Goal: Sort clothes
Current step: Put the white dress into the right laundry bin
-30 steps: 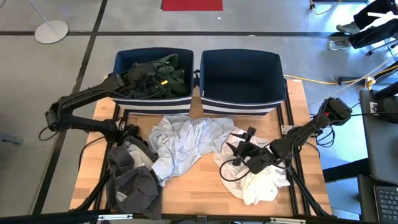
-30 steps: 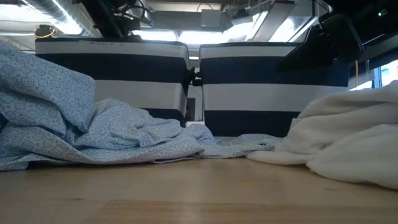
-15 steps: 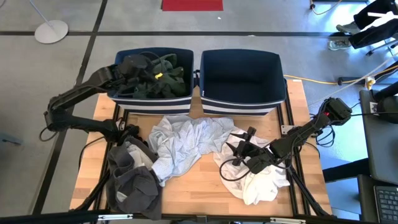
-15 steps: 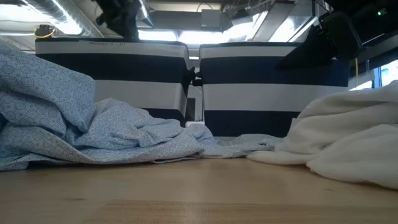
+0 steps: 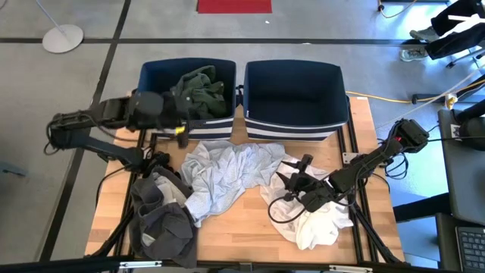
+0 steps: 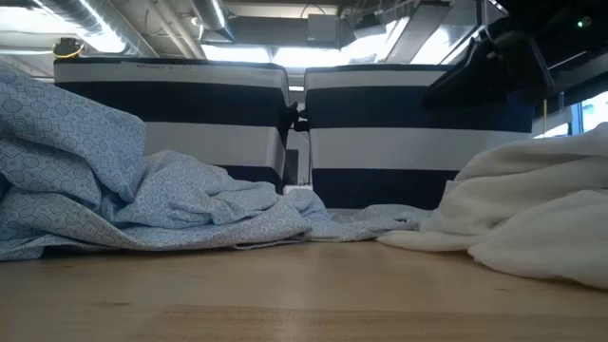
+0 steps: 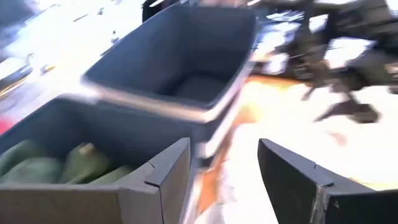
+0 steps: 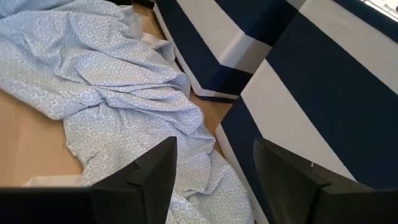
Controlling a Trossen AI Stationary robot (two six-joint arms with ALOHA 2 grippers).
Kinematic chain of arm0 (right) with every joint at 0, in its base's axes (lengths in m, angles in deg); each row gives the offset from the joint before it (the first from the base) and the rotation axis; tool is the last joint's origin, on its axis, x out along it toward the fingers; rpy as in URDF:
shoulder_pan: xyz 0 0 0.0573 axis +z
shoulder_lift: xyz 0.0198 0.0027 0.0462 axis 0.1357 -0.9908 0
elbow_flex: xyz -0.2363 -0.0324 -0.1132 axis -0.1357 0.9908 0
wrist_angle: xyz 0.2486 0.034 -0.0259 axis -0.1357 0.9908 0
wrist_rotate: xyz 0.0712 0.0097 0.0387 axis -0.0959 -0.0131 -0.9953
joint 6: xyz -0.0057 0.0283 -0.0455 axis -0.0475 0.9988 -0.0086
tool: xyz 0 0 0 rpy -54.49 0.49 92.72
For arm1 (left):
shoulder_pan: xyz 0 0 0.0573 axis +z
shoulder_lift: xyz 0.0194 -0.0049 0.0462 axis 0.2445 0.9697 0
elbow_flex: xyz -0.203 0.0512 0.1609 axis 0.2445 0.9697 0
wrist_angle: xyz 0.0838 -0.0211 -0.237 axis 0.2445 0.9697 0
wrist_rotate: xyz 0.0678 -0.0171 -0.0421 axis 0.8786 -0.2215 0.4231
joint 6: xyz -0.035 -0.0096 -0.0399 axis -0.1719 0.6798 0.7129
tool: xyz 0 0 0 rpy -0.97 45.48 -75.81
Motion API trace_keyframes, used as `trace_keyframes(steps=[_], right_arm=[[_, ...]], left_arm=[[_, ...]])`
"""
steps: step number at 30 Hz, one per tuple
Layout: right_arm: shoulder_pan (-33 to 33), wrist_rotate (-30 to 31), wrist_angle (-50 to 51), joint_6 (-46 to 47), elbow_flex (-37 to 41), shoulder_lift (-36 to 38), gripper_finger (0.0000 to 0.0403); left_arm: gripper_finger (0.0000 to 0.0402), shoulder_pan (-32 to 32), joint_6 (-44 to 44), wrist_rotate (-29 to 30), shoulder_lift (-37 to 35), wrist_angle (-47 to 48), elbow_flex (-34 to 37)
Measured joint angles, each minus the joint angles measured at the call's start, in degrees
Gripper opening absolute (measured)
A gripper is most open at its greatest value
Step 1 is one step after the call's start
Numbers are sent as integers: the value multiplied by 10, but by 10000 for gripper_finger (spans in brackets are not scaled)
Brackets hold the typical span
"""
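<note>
A dark green garment (image 5: 198, 89) lies bunched in the left navy striped bin (image 5: 148, 74); it also shows in the left wrist view (image 7: 62, 165). My left gripper (image 5: 180, 123) hangs open above that bin's near wall, its fingers (image 7: 169, 177) holding nothing. A light blue patterned garment (image 5: 227, 174) is spread on the table's middle, a white one (image 5: 322, 224) at the right, and dark grey ones (image 5: 163, 224) at the near left. My right gripper (image 5: 292, 182) stands open over the white garment's far edge, nothing between its fingers (image 8: 152, 174).
The right navy bin (image 5: 333, 76) stands beside the left one at the table's far edge, with nothing showing inside it (image 7: 186, 81). Bare wood (image 5: 250, 227) shows near the front between the garments. Both bins' striped walls (image 6: 418, 133) rise behind the cloth.
My left gripper has come up out of the left bin, swung toward the table's near side and tipped nearer to level; it now hangs over the bin's near wall. The dark green garment has stayed in the bin, now uncovered. My right arm has kept still.
</note>
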Motion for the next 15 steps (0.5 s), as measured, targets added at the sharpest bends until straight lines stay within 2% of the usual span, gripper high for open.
trace_keyframes(steps=[4, 8, 15], right_arm=[[0, 0, -2, 19, -13, 0, 214], [0, -26, 2, 26, -53, 1, 214], [0, -46, 67, 56, -143, 9, 214]], left_arm=[[173, -85, -21, 0, 0, -63, 42], [173, -141, -33, 1, 0, -157, 120], [172, -177, -91, 0, 1, -380, 292]])
